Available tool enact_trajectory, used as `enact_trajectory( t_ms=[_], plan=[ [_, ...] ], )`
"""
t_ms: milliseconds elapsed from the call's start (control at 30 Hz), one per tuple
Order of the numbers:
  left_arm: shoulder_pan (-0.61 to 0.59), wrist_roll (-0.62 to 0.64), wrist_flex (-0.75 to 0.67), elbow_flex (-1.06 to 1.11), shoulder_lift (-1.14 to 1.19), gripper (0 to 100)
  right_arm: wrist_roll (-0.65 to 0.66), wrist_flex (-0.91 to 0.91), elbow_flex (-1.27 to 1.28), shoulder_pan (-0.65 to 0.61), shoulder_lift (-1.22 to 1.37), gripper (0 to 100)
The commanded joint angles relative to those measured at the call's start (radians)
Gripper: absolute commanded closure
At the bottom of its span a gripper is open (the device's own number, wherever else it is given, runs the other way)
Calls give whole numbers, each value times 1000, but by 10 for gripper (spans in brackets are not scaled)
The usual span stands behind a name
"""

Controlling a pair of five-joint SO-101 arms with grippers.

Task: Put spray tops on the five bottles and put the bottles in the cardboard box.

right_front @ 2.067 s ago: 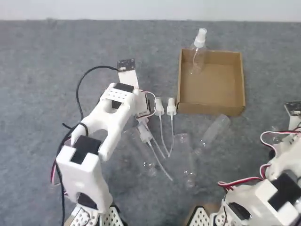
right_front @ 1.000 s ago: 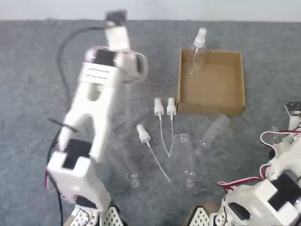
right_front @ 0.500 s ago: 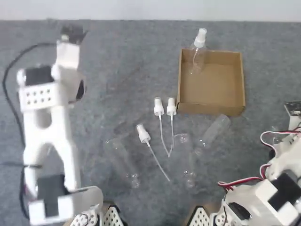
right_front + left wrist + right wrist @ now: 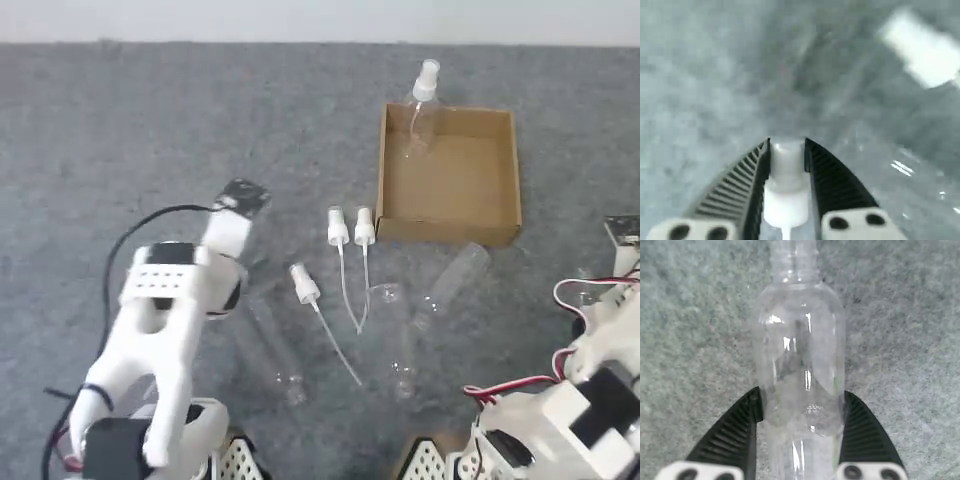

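Pinching a white spray top [image 4: 786,175] tight in the left gripper [image 4: 786,145], well left of the cardboard box [image 4: 448,235]. Clamping a clear uncapped bottle [image 4: 800,355] in the right gripper [image 4: 801,400]. Upright in the box's far left corner, one capped bottle [image 4: 420,110]. Just off its near left corner, two loose spray tops [image 4: 339,228] [image 4: 364,227], a third spray top [image 4: 303,283] further out. Before its near wall, three open bottles [image 4: 272,342] [image 4: 400,335] [image 4: 452,275] lying flat.

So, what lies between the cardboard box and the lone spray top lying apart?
Two spray tops, side by side by the cardboard box, in the high view.
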Motion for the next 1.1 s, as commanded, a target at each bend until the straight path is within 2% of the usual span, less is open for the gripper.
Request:
enact_trajectory(
  t_ms=[0, 100, 200, 433, 633, 700, 833, 1067],
  plan=[
    [160, 124, -61, -2, -49, 978, 6, 13, -51, 12, -19, 920],
    [221, 169, -101, -4, -49, 978, 6, 13, -51, 12, -19, 920],
    [226, 180, -114, -38, -49, 978, 6, 15, -51, 12, -19, 920],
    [71, 175, -101, -206, -35, 976, 6, 15, -51, 12, -19, 920],
    [66, 173, -199, -239, 147, 968, 6, 15, -51, 12, -19, 920],
    [66, 173, -209, -260, 218, 933, 9, 15, -51, 12, -19, 920],
    [64, 172, -198, -328, 333, 865, 11, 15, -51, 12, -19, 920],
    [58, 172, -69, -506, 463, 852, 11, 12, -51, 10, -19, 920]
  ],
)
